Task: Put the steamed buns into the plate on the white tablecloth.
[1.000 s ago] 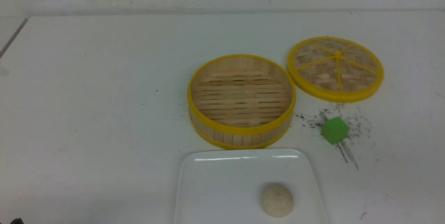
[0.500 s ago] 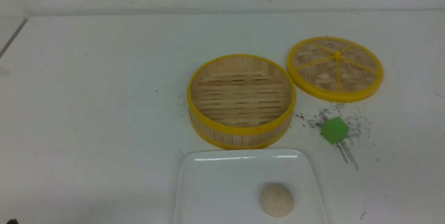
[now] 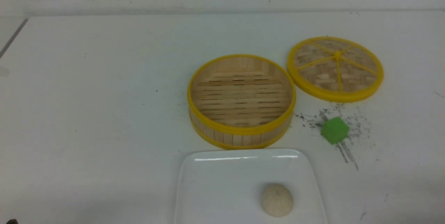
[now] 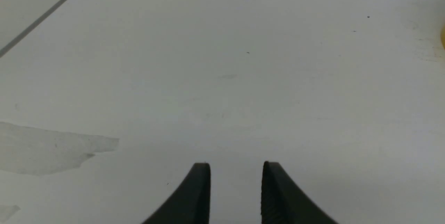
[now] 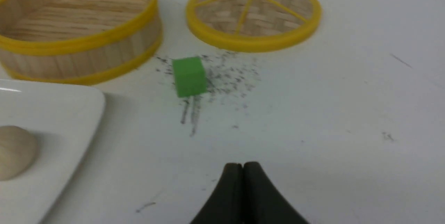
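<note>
A cream steamed bun lies on the white plate at the front centre of the white tablecloth. In the right wrist view the bun and the plate show at the frame's edge. My right gripper is shut and empty, over bare cloth to the right of the plate. My left gripper is open and empty over bare cloth far to the left. Neither gripper's fingers show in the front view.
An empty yellow-rimmed bamboo steamer basket stands just behind the plate. Its woven lid lies at the back right. A green cube sits on dark scuff marks right of the basket. A grey line crosses the far left.
A small dark shape at the bottom left corner of the front view has slipped almost out of frame. The bun, plate, basket, lid and cube have not moved.
</note>
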